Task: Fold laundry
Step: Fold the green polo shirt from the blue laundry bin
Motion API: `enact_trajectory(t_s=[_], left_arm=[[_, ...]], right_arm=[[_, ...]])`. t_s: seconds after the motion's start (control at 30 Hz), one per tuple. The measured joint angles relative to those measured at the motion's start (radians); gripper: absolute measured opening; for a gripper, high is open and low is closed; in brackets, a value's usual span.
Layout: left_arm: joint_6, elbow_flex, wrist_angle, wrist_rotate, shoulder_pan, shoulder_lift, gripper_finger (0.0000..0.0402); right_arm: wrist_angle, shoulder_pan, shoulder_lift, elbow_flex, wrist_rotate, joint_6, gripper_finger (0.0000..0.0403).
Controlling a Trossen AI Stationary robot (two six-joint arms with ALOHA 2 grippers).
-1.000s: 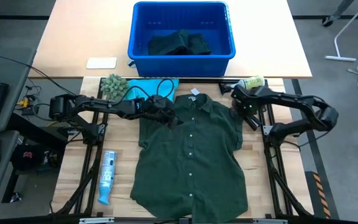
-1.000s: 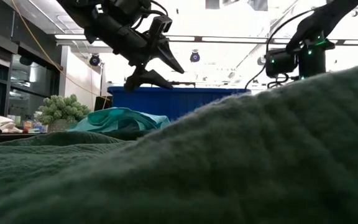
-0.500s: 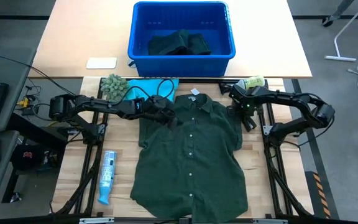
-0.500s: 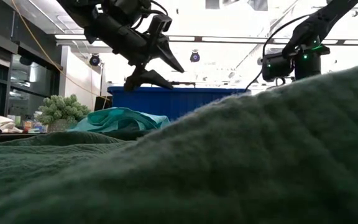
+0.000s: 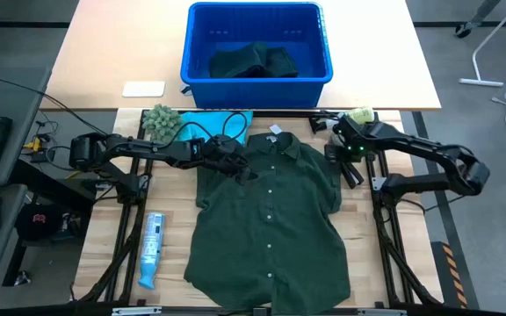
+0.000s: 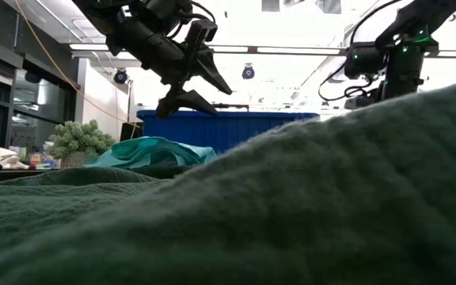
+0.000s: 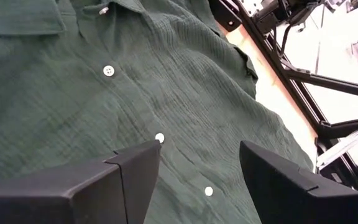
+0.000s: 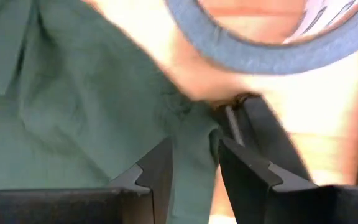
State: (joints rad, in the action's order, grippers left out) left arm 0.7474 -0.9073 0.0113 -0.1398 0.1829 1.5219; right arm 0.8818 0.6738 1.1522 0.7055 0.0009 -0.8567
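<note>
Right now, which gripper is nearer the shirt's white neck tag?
Left. The left gripper hovers over the dark green shirt at the upper chest, a little way from the white neck tag; the right gripper sits farther off at the shirt's shoulder edge.

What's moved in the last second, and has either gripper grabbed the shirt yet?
Only the right arm moved: its right gripper swung in toward the dark green shirt's shoulder, then back out a little and toward the bin; its fingers are open, with a fold of cloth between them. The left gripper stayed open above the upper chest, holding nothing. The shirt lies unchanged.

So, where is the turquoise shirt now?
In the high view, the turquoise shirt lies at the table's far edge, between the potted succulent and the green shirt's collar.
</note>
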Motion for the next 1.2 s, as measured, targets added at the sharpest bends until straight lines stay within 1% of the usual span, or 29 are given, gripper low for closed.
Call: enact_trajectory(t_s=[0.17, 0.4, 0.73, 0.8, 0.9, 1.03, 1.2], left_arm=[[0.0, 0.0, 0.0, 0.002, 0.0, 0.0, 0.0204], [0.0, 0.0, 0.005, 0.002, 0.0, 0.0, 0.0204], [0.007, 0.0, 0.023, 0.002, 0.0, 0.0, 0.0204], [0.007, 0.0, 0.023, 0.002, 0.0, 0.0, 0.0204], [0.007, 0.0, 0.023, 0.002, 0.0, 0.0, 0.0204], [0.006, 0.0, 0.023, 0.002, 0.0, 0.0, 0.0204], [-0.006, 0.0, 0.029, 0.002, 0.0, 0.0, 0.0204]], right_arm=[[0.017, 0.0, 0.027, 0.0, -0.034, -0.022, 0.0114], [0.014, -0.002, 0.1, 0.0, -0.047, -0.015, 0.0114], [-0.035, -0.015, 0.18, 0.0, -0.066, -0.007, 0.0114], [-0.034, -0.015, 0.188, 0.0, -0.052, -0.016, 0.0114], [-0.036, -0.015, 0.189, 0.0, -0.002, -0.023, 0.0114], [-0.037, -0.015, 0.189, 0.0, 0.026, -0.043, 0.0114], [-0.055, -0.015, 0.189, 0.0, 0.029, -0.072, 0.0114]])
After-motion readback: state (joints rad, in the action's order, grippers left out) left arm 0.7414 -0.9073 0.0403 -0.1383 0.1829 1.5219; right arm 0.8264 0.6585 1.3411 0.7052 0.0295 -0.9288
